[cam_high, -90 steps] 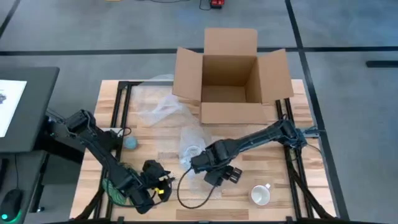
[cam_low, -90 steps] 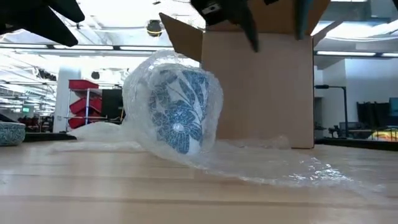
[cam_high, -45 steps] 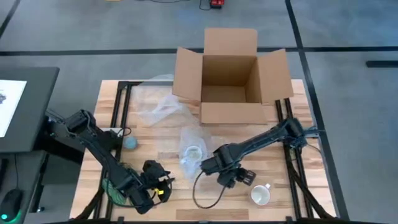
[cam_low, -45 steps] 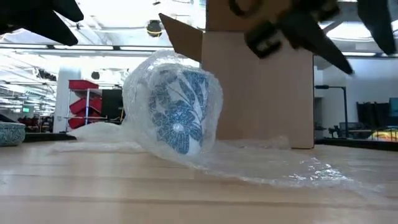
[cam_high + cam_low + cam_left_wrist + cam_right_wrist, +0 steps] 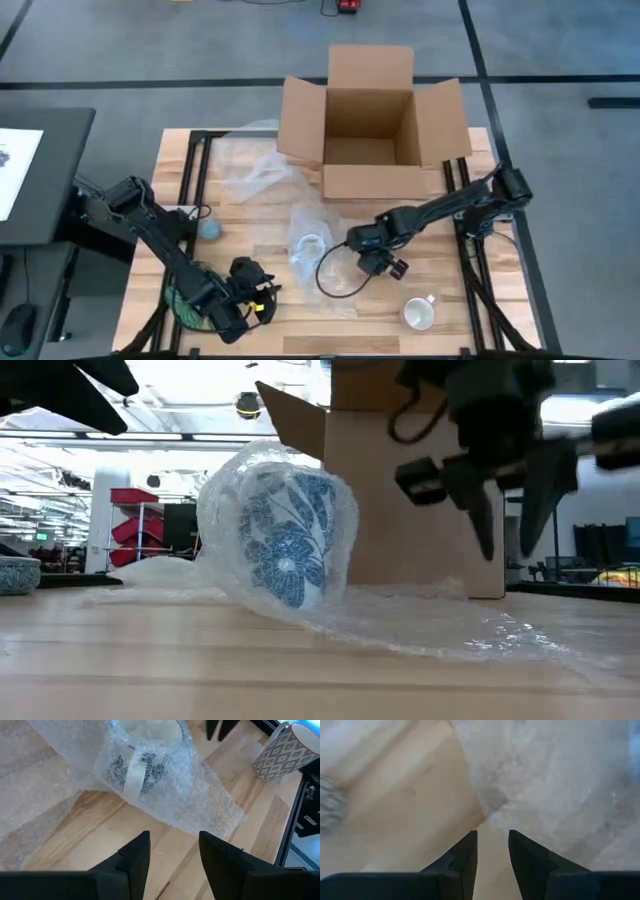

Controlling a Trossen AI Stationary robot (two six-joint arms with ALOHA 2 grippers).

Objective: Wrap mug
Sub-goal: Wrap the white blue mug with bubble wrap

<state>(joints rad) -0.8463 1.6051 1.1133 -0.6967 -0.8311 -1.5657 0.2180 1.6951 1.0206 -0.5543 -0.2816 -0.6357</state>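
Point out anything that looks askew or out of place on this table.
The bubble-wrapped blue floral mug stands upright, its wrap trailing loose across the table. A second, patterned mug stands unwrapped near the front edge.

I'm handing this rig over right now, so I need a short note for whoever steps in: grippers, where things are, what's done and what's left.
Left gripper: open, empty, parked at the table's near-left edge.
Right gripper: open, empty, hanging above the table just right of the wrapped mug.
Blue-and-white floral mug: standing upright mid-table, loosely covered in clear bubble wrap that trails across the wood.
Second mug, grey diamond pattern: unwrapped, near-right of the table.
Open cardboard box: at the far edge, looks empty.
Done: first mug roughly bundled.
Left: tidy that wrap; the patterned mug, if it is also to be wrapped.
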